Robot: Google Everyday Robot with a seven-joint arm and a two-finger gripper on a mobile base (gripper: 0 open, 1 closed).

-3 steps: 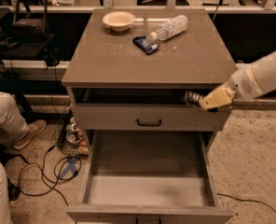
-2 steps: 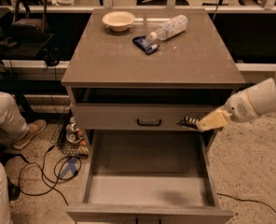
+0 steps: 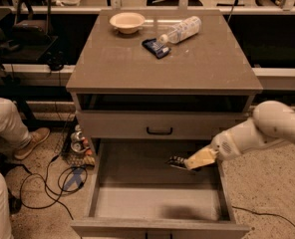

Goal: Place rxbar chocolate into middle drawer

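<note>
My gripper [image 3: 191,162] comes in from the right on a white arm [image 3: 267,131] and hangs over the back right part of the open middle drawer [image 3: 157,203]. It is shut on the rxbar chocolate [image 3: 177,161], a slim black bar that sticks out to the left of the fingers [image 3: 201,158]. The bar is held a little above the drawer's grey floor, just below the closed drawer front.
The closed upper drawer front has a black loop handle [image 3: 159,131]. On the cabinet top [image 3: 112,68] lie a white bowl [image 3: 127,21], a blue packet [image 3: 156,47] and a clear bottle [image 3: 182,30]. A person's legs [image 3: 8,126] and cables [image 3: 70,176] are at the left.
My gripper has moved down and to the left with the bar, from beside the upper drawer front to over the open drawer.
</note>
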